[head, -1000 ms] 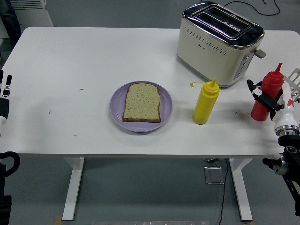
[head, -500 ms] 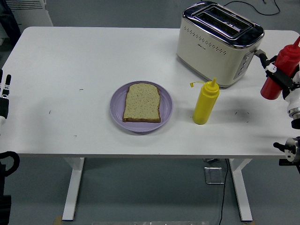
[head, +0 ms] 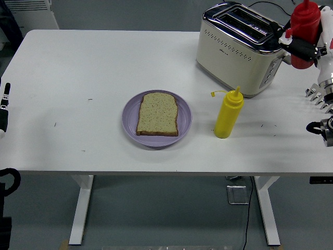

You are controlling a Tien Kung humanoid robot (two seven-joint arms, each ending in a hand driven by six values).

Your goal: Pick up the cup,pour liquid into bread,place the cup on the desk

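My right hand (head: pixel 304 48) is shut on a red squeeze bottle (head: pixel 303 28) and holds it upright, high above the table's right end, beside the toaster. A slice of bread (head: pixel 157 114) lies flat on a purple plate (head: pixel 184 123) at the table's middle. A yellow squeeze bottle (head: pixel 228 113) stands to the plate's right, apart from it. My left hand (head: pixel 4 107) rests at the picture's left edge, only its fingertips showing.
A cream and chrome toaster (head: pixel 241 49) stands at the back right, close to the raised red bottle. A metal fork-like tool (head: pixel 318 94) shows at the right edge. The white table (head: pixel 78 78) is bare on its left half.
My right hand has lifted the red bottle from the table's right end up and back, now level with the toaster's top. The left hand has stayed in place.
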